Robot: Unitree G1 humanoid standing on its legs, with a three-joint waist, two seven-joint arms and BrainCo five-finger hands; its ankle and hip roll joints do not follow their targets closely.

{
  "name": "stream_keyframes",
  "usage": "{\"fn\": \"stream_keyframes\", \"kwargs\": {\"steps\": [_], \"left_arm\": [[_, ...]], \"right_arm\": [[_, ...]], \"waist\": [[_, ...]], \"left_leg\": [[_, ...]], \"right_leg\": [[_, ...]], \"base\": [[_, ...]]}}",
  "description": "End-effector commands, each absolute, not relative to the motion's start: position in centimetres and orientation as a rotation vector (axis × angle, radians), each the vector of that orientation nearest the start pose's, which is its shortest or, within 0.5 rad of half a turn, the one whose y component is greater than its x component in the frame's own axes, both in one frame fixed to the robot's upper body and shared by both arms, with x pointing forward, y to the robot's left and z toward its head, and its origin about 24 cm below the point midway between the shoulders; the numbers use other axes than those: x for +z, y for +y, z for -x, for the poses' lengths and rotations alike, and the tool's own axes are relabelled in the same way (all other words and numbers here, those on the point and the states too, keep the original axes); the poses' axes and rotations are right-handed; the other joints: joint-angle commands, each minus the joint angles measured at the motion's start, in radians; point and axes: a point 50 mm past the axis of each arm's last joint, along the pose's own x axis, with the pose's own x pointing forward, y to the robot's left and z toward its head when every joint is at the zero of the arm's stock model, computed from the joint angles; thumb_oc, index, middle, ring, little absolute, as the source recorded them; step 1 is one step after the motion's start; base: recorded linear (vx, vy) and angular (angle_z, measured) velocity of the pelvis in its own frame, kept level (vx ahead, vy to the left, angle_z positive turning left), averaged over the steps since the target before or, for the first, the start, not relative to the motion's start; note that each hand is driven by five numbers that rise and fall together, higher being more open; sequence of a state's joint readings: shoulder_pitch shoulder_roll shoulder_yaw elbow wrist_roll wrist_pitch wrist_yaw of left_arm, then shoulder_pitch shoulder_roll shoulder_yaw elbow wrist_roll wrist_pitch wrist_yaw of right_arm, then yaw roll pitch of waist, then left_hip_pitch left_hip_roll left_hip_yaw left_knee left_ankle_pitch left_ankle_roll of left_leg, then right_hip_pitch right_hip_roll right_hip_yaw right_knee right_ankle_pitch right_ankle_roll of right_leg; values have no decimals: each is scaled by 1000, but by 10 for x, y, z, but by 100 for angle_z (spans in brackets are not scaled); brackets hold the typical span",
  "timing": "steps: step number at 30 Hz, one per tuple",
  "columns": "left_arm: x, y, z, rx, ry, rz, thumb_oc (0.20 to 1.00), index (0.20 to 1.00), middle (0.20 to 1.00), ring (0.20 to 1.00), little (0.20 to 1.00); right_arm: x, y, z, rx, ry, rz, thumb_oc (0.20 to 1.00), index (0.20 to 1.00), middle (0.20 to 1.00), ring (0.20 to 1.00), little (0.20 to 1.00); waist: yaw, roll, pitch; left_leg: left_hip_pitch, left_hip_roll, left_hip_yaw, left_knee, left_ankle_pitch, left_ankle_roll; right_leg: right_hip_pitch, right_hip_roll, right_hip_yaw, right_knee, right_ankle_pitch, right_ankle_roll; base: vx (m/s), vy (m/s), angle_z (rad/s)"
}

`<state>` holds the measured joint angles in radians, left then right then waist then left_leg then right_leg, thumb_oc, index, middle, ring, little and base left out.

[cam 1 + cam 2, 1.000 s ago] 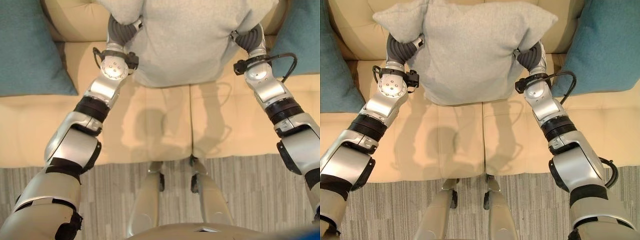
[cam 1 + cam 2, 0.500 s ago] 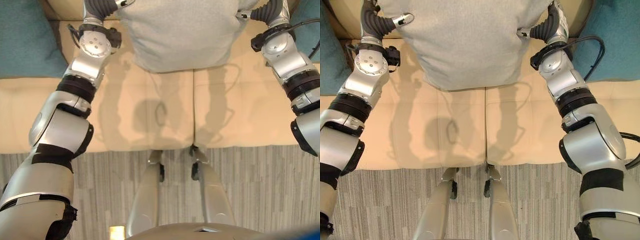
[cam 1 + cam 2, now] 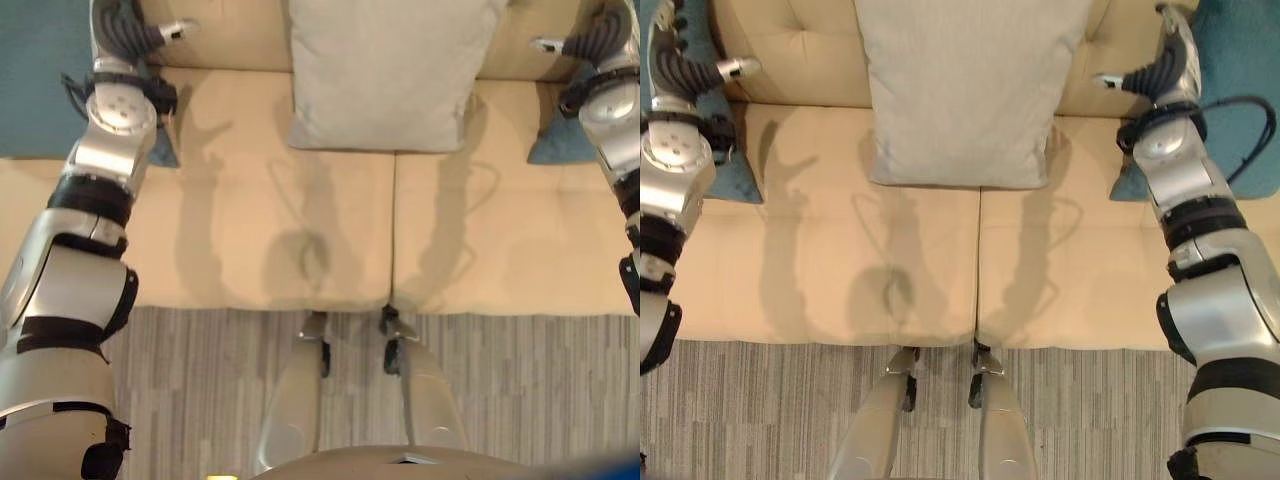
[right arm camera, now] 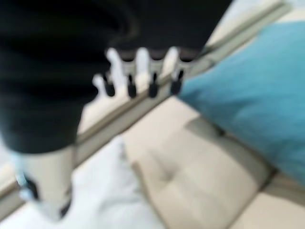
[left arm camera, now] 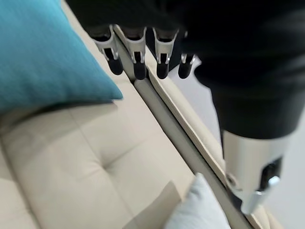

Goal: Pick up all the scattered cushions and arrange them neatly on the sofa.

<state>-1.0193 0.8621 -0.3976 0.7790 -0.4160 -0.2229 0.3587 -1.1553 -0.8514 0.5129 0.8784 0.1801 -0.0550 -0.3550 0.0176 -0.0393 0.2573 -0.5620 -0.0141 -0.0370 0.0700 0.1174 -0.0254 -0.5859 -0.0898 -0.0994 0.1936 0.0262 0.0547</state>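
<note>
A pale grey square fabric cushion [image 3: 960,90] leans upright against the backrest of the cream tufted sofa [image 3: 830,260], centred over the seat seam. Teal cushions [image 5: 43,52] [image 4: 257,90] sit at either end. The left hand [image 5: 138,52] and right hand [image 4: 138,71] hang released, fingers straight, apart from the grey cushion

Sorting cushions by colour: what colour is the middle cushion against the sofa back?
Light grey cushion, clearest in the right eye view.
</note>
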Motion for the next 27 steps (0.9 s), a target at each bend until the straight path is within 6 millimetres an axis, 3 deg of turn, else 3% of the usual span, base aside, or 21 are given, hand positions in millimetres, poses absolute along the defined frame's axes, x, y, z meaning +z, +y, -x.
{"fn": "stream_keyframes", "kwargs": {"steps": [1, 2, 3, 5, 6, 7, 8, 9, 10, 11, 12, 13, 14, 15, 16, 17, 21, 24, 27], "left_arm": [[258, 291, -361, 416, -535, -445, 1000, 1000, 1000, 1000, 1000], [243, 291, -358, 400, -512, -432, 1000, 1000, 1000, 1000, 1000], [242, 291, -357, 399, -510, -433, 1000, 1000, 1000, 1000, 1000], [210, 293, -345, 367, -453, -447, 1000, 1000, 1000, 1000, 1000], [176, 295, -331, 327, -370, -481, 1000, 1000, 1000, 1000, 1000], [155, 297, -321, 307, -313, -504, 1000, 1000, 1000, 1000, 1000], [109, 297, -304, 270, -167, -492, 1000, 1000, 1000, 1000, 1000], [86, 299, -294, 261, -83, -491, 1000, 1000, 1000, 1000, 1000], [56, 299, -279, 235, 30, -491, 1000, 1000, 1000, 1000, 1000], [39, 302, -266, 228, 101, -497, 1000, 1000, 1000, 1000, 1000], [39, 302, -266, 228, 103, -498, 1000, 1000, 1000, 1000, 1000], [4, 306, -245, 224, 256, -493, 1000, 1000, 1000, 1000, 1000], [-13, 309, -230, 222, 337, -503, 1000, 1000, 1000, 1000, 1000], [-13, 309, -229, 222, 338, -504, 1000, 1000, 1000, 1000, 1000], [-51, 305, -202, 194, 519, -508, 1000, 1000, 1000, 1000, 1000], [-50, 305, -202, 194, 519, -508, 1000, 1000, 1000, 1000, 1000], [-98, 294, -167, 133, 778, -555, 1000, 1000, 1000, 1000, 1000], [-127, 283, -133, 81, 971, -593, 1000, 1000, 1000, 1000, 1000], [-141, 278, -108, 111, 1087, -551, 1000, 1000, 1000, 1000, 1000]], "right_arm": [[261, -305, -372, -490, -342, 811, 1000, 1000, 1000, 1000, 1000], [247, -305, -368, -468, -329, 806, 1000, 1000, 1000, 1000, 1000], [246, -305, -368, -468, -328, 806, 1000, 1000, 1000, 1000, 1000], [211, -311, -355, -426, -272, 787, 1000, 1000, 1000, 1000, 1000], [170, -315, -341, -372, -185, 756, 1000, 1000, 1000, 1000, 1000], [151, -317, -332, -356, -133, 753, 1000, 1000, 1000, 1000, 1000], [109, -318, -315, -312, -18, 727, 1000, 1000, 1000, 1000, 1000], [93, -319, -307, -299, 32, 737, 1000, 1000, 1000, 1000, 1000], [64, -318, -292, -272, 120, 717, 1000, 1000, 1000, 1000, 1000], [53, -321, -285, -267, 170, 735, 1000, 1000, 1000, 1000, 1000], [53, -321, -284, -266, 171, 736, 1000, 1000, 1000, 1000, 1000], [24, -323, -268, -257, 289, 743, 1000, 1000, 1000, 1000, 1000], [10, -326, -259, -250, 351, 760, 1000, 1000, 1000, 1000, 1000], [10, -326, -259, -250, 351, 761, 1000, 1000, 1000, 1000, 1000], [-29, -322, -234, -204, 522, 775, 1000, 1000, 1000, 1000, 1000], [-29, -322, -234, -204, 521, 775, 1000, 1000, 1000, 1000, 1000], [-76, -310, -202, -132, 746, 772, 1000, 1000, 1000, 1000, 1000], [-112, -296, -164, -60, 946, 777, 1000, 1000, 1000, 1000, 1000], [-130, -288, -135, -8, 1063, 792, 1000, 1000, 1000, 1000, 1000]], "waist": [[7, -42, -57], [6, -44, -63], [5, -46, -65], [2, -51, -78], [0, -52, -93], [0, -50, -99], [-6, -51, -122], [-7, -50, -132], [-6, -47, -137], [-10, -47, -147], [-10, -46, -148], [-11, -40, -166], [-10, -39, -172], [-10, -39, -171], [-6, -33, -177], [-7, -34, -178], [-11, -28, -202], [-12, -24, -223], [-10, -22, -236]], "left_leg": [[68, 2, 29, 96, -159, -45], [88, 2, 32, 89, -160, -45], [86, 0, 32, 85, -154, -44], [134, 0, 31, 63, -155, -43], [180, 2, 32, 41, -156, -42], [208, 7, 34, 33, -162, -41], [251, 9, 35, 10, -157, -39], [275, 10, 38, 0, -157, -38], [308, 14, 38, -13, -159, -37], [321, 14, 37, -21, -154, -35], [324, 14, 37, -23, -154, -35], [359, 17, 45, -40, -152, -34], [378, 20, 47, -50, -150, -34], [382, 20, 47, -53, -149, -34], [423, 26, 49, -72, -147, -32], [420, 25, 49, -74, -144, -32], [463, 33, 57, -100, -137, -32], [504, 41, 62, -120, -136, -33], [535, 46, 62, -126, -138, -36]], "right_leg": [[146, -73, -4, -139, 72, 110], [168, -73, -5, -147, 71, 109], [166, -75, -5, -149, 74, 110], [209, -72, -12, -162, 68, 109], [253, -68, -17, -177, 64, 109], [279, -65, -18, -183, 59, 110], [318, -64, -21, -199, 58, 112], [338, -61, -21, -206, 56, 111], [368, -57, -24, -212, 49, 111], [376, -56, -23, -216, 50, 110], [379, -56, -23, -217, 50, 110], [408, -52, -25, -223, 43, 107], [424, -49, -24, -227, 41, 107], [427, -49, -24, -228, 41, 107], [462, -40, -24, -238, 33, 104], [460, -42, -24, -238, 35, 104], [497, -32, -25, -255, 28, 100], [532, -21, -22, -268, 17, 96], [564, -13, -25, -269, 2, 90]], "base": [[66, -32, 1], [57, -30, 2], [48, -23, -1], [89, -42, 1], [134, -32, -1], [187, -26, 0], [151, -17, -7], [138, -39, -5], [81, -29, -7], [53, -24, -6], [68, 2, -2], [62, -9, -3], [62, -9, -2], [24, -27, -4], [0, 0, 0], [0, 0, 0], [0, 0, 0], [-12, -26, -8], [-27, -45, -6]]}}
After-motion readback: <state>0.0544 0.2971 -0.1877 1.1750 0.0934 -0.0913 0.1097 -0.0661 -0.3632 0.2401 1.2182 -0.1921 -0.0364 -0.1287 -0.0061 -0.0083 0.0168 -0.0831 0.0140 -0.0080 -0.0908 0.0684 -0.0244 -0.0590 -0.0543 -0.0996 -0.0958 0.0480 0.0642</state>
